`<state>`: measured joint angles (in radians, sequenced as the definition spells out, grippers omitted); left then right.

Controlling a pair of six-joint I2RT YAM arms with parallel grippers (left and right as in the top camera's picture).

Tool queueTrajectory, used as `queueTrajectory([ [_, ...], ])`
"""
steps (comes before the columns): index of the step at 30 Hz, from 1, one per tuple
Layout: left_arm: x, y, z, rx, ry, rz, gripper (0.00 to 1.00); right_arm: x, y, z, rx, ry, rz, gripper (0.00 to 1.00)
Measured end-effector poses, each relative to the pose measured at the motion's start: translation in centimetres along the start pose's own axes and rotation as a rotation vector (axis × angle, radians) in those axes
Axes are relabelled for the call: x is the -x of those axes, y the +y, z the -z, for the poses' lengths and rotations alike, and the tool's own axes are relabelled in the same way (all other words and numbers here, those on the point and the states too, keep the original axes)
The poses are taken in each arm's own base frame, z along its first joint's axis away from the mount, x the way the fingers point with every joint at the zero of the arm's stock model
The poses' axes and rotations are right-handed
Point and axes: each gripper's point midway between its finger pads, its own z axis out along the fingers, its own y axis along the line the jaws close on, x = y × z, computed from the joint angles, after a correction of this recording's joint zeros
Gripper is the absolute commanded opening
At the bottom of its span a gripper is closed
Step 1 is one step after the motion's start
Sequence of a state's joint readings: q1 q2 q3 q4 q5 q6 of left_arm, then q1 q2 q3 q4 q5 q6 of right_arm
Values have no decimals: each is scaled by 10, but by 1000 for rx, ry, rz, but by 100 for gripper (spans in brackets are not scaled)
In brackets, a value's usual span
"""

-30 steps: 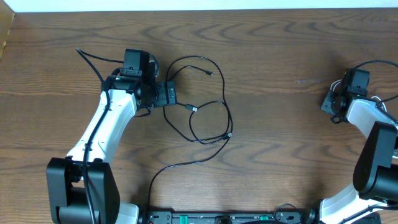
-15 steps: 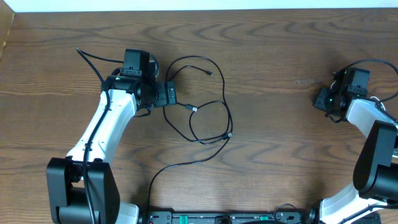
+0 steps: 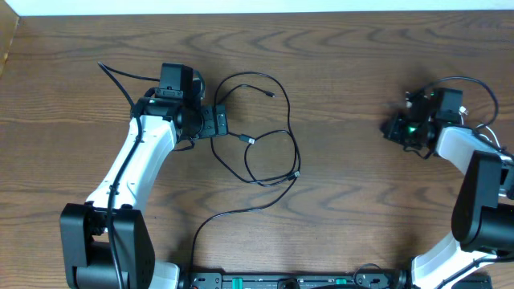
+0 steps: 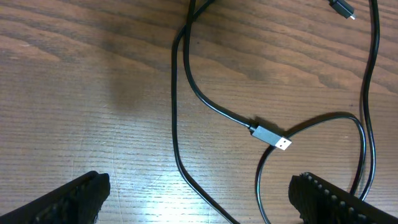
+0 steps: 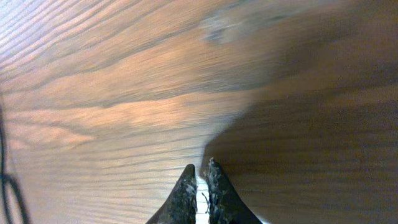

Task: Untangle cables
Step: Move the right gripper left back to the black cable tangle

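Locate cables at mid-table, just beside left gripper. Note black loops crossing at several points, none lifted or pulled apart. Note USB plug flat on table, ungripped. Read left gripper as spread wide above the loops, holding nothing. Read right gripper as pinched shut, empty, over bare wood well apart from cables. Judge task partly done. Left to do: grip one plug end, draw through loops, lay cords apart.
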<state>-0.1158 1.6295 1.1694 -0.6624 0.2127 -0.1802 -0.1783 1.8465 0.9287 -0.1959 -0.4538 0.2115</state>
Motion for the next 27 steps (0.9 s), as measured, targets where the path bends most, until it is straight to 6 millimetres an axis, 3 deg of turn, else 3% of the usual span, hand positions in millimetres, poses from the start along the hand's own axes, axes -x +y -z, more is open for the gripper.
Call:
queueTrajectory([
  [14, 0, 0, 0, 0, 0, 0, 98, -27, 70, -23, 105, 65, 163, 9],
  [21, 0, 0, 0, 0, 0, 0, 98, -45, 105, -32, 154, 94, 250, 2],
  [27, 0, 0, 0, 0, 0, 0, 98, -65, 137, -39, 197, 122, 333, 13],
])
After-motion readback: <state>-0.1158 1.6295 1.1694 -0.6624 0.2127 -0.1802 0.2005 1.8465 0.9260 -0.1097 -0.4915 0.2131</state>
